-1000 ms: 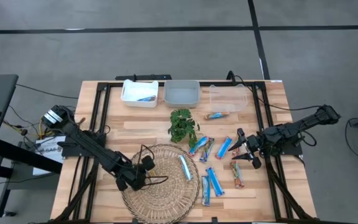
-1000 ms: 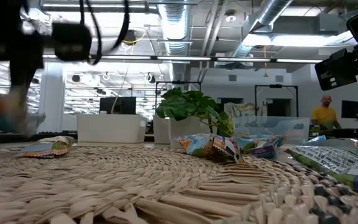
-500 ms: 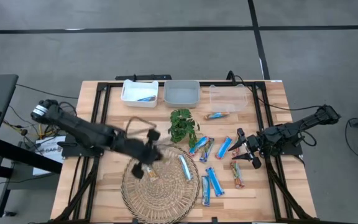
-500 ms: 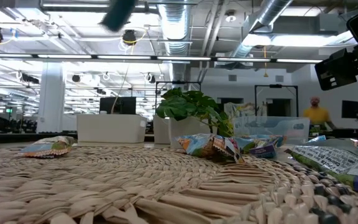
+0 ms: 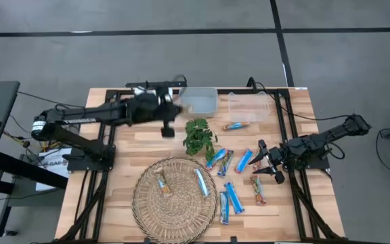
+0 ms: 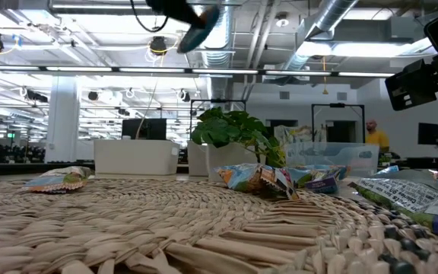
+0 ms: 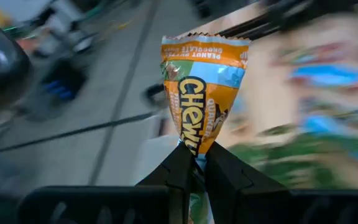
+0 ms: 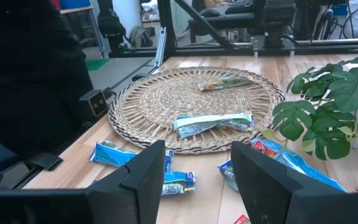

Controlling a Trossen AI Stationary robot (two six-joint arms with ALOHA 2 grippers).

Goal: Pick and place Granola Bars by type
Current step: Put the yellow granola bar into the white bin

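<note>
My left gripper (image 5: 168, 128) is high over the table's far part, between the white bin (image 5: 144, 103) and the plant (image 5: 199, 137). It is shut on an orange and light-blue granola bar (image 7: 201, 93); in the low view it is a blur near the top (image 6: 198, 24). My right gripper (image 5: 265, 163) waits open at the table's right, raised beside the loose blue bars (image 5: 244, 160). Two bars lie flat on the woven mat (image 5: 162, 184) (image 5: 200, 181). Several more lie on the wood to its right. My left gripper pinches the orange bar between its two fingers around the middle of the wrapper (image 7: 195, 145). Part of the bar stands out past the fingertips. It is lifted clear of the table.
The round woven mat (image 5: 147, 210) takes up the near middle. A grey bin (image 5: 199, 102) and a clear bin (image 5: 249, 107) stand at the far edge, with one bar (image 5: 234, 126) in front of the clear one. A reddish bar (image 5: 258, 190) lies near my right gripper.
My left gripper has risen from the woven mat's left part and swung fast toward the far edge, carrying the bar, and is now beside the plant near the bins. A bar that the arm had covered on the mat now shows.
</note>
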